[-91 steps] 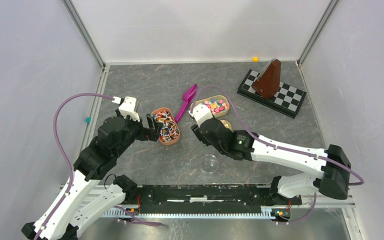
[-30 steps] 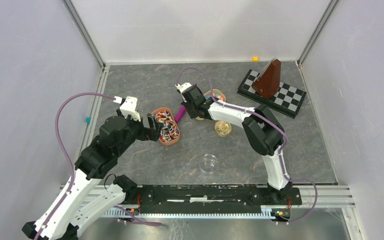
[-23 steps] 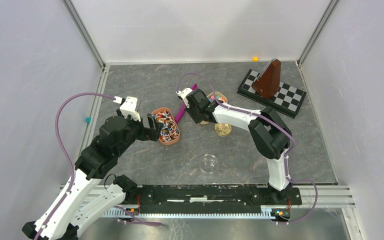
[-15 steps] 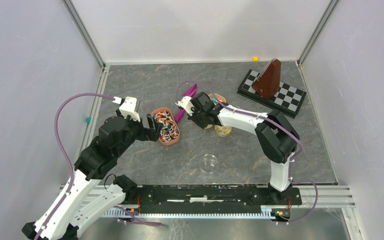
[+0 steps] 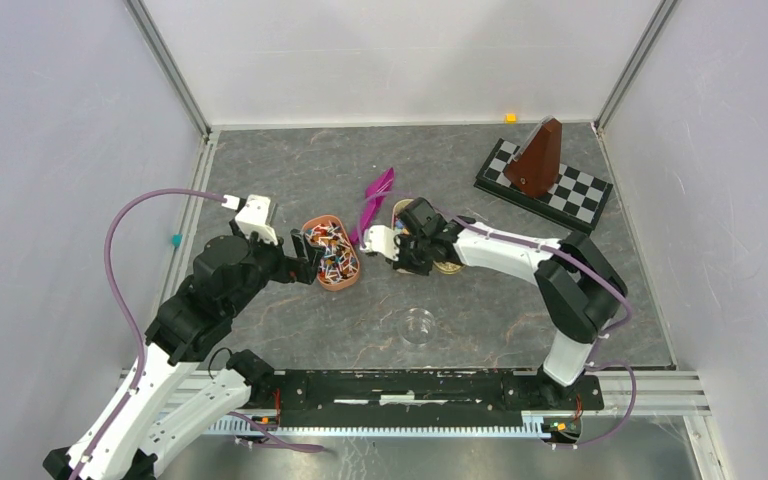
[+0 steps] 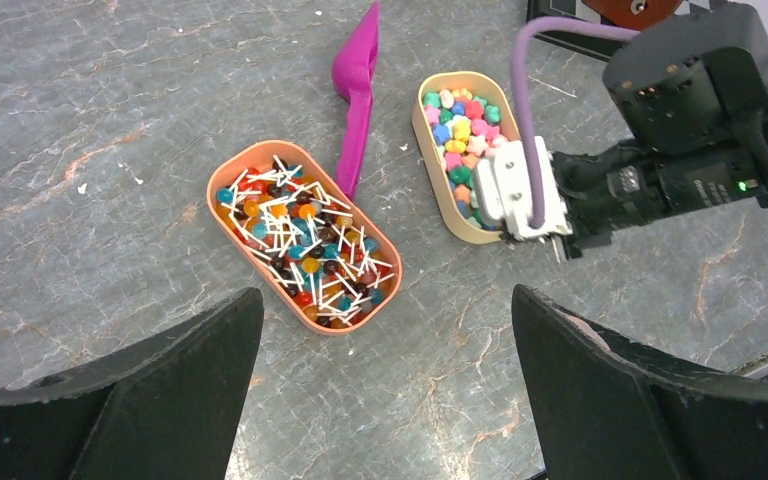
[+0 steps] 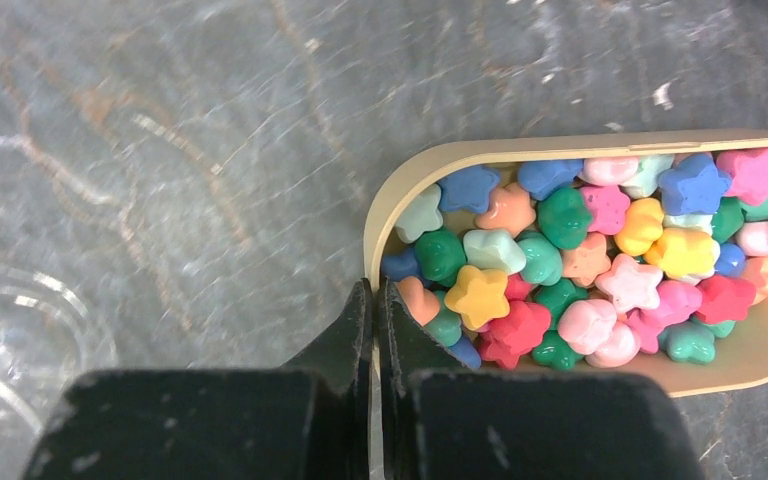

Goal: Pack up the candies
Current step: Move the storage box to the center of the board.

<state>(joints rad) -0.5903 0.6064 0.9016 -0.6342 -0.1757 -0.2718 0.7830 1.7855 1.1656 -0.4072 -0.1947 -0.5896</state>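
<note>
Candies (image 7: 580, 270): star-shaped, mixed pink/yellow/green/blue/orange, all heaped in the beige oval tray (image 7: 560, 143), mid-table, none seen outside it. Right gripper (image 7: 374, 300) is at the tray's near rounded end with its fingers pressed together. The tips sit right on the rim; cannot tell if the thin wall is pinched or only touched, and no candy is held. Purple scoop (image 6: 355, 80) lies flat on the table (image 5: 290, 170) between the beige tray and the orange-brown tray (image 6: 222, 215), with nothing gripping it. The orange-brown tray holds the white-sticked lollipops (image 6: 305, 240), not part of the job. Left gripper (image 6: 385, 298) hangs above that tray's near end, jaws spread wide with nothing between them. Clear round dish (image 5: 418, 326) sits nearer the bases, apart from both trays, and looks empty. A gold disc (image 5: 449, 266) shows just beside the right wrist, possibly a lid. Chessboard (image 5: 580, 195) with a metronome (image 5: 540, 158) stands well apart at far right. Judged step: setup, the right arm positioning or steadying the candy tray, with packing itself not begun. The next move likely calls for opening the right claw to take the scoop by its handle, or dragging the tray toward the dish, kept low and slow so the tray doesn't tip and spill.
</note>
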